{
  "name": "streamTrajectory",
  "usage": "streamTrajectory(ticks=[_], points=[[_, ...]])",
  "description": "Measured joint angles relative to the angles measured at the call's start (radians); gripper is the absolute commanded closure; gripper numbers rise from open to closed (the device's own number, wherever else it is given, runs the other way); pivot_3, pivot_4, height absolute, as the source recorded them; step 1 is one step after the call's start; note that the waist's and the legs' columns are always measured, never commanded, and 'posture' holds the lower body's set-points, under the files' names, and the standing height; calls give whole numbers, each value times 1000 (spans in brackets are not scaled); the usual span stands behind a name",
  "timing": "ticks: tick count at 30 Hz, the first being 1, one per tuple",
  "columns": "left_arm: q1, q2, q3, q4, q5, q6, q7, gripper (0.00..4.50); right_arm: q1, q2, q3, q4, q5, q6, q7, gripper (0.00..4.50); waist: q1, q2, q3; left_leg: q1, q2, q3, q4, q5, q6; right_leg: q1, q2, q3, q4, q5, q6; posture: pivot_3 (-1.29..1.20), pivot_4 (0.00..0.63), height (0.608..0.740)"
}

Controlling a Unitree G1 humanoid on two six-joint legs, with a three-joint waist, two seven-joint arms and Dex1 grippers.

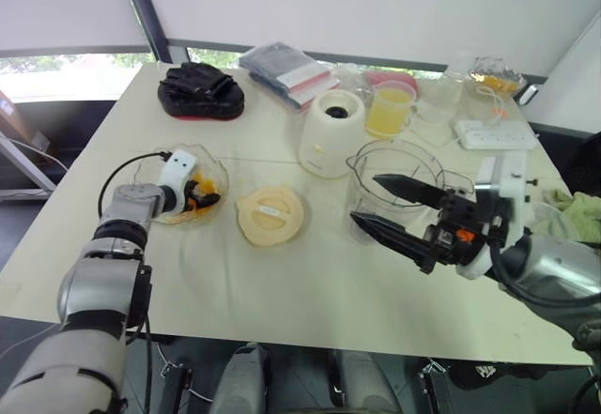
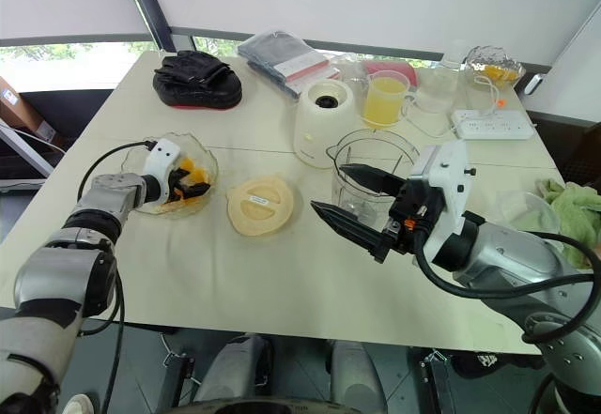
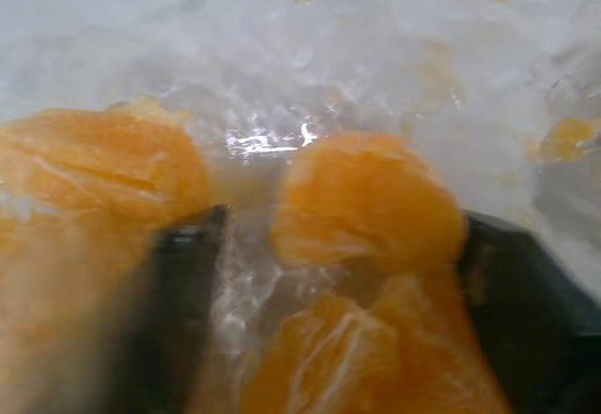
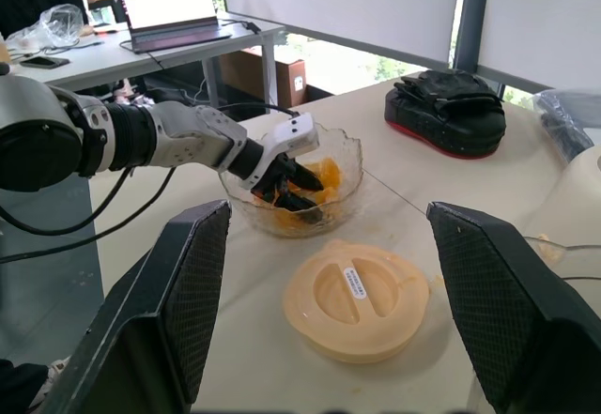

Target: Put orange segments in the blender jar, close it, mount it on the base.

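Orange segments [image 3: 366,198] sit in the scalloped glass bowl [image 1: 218,165] at left of frame, one between the left pincer's [image 1: 194,195] part-closed fingers, not yet clamped. Right pincer [image 1: 387,209] waits open beside the blender jar [image 1: 394,165], centre-right.

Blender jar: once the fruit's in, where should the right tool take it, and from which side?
Judging by its pose, grip the blender jar by its upper wall, one finger inside the open rim and one outside, coming from the robot's side, where the right tool already hovers open. The jar stands upright and lidless; its handle is hard to make out, so the rim looks safer.
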Motion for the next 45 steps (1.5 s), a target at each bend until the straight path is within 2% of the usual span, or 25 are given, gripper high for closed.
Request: streamTrajectory(ticks=[8, 11, 12, 13, 24, 37, 45], points=[[-1, -3, 27, 3, -5, 22, 5, 1344, 3, -1, 0, 0, -1, 0, 0, 978, 0, 0, 0, 0, 0, 0, 0, 0, 0, 0, 0, 0, 0, 0, 0, 0, 150, 740], [-1, -3, 29, 3, -6, 24, 2, 2149, 3, -1, 0, 0, -2, 0, 0, 978, 0, 0, 0, 0, 0, 0, 0, 0, 0, 0, 0, 0, 0, 0, 0, 0, 150, 740], [-1, -3, 31, 3, -6, 24, 2, 2733, 2, -1, 0, 0, -2, 0, 0, 978, 0, 0, 0, 0, 0, 0, 0, 0, 0, 0, 0, 0, 0, 0, 0, 0, 150, 740], [-1, -3, 31, 3, -7, 24, 3, 3102, 2, -1, 0, 0, -2, 0, 0, 978, 0, 0, 0, 0, 0, 0, 0, 0, 0, 0, 0, 0, 0, 0, 0, 0, 150, 740], [6, -3, 46, 3, -20, 25, 22, 3102, -9, -3, 0, 2, -12, 0, 1, 978, -1, 0, 0, 0, 0, 0, 0, 0, 0, 0, 0, 0, 1, 0, 0, 0, 150, 740], [75, 12, 227, -59, -181, 39, -8, 3102, -24, -3, 9, 22, -32, 1, 29, 978, -4, 0, 0, 1, 0, 0, 0, 0, 0, 0, 0, 0, 1, 0, 0, 0, 150, 740], [107, 12, 215, -102, -192, 74, -44, 3102, -41, -3, 23, 42, -39, 5, 52, 978, -3, 0, 0, 1, 0, 0, 0, 0, 0, 0, 0, 0, 2, 0, 0, 0, 150, 740]])
